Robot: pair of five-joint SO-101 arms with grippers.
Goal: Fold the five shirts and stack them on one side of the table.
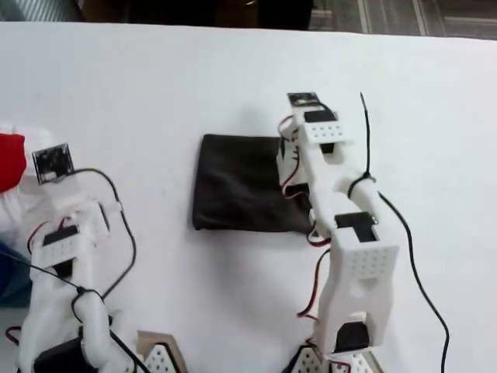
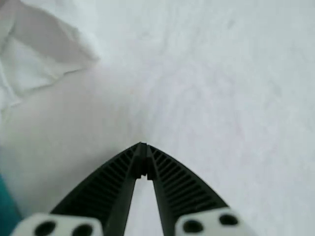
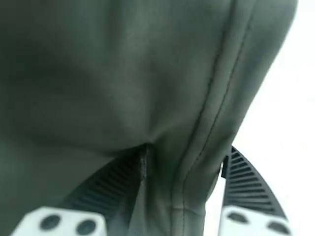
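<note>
The right pincer (image 3: 184, 158) stands released, apparently astride the 3 o'clock edge of the dark shirt (image 1: 237, 183), far nearer than the clenched, empty left pincer (image 2: 141, 152) at 9 o'clock.

white table (image 1: 155, 78); folded dark shirt (image 1: 241, 183) lies near its middle
</note>
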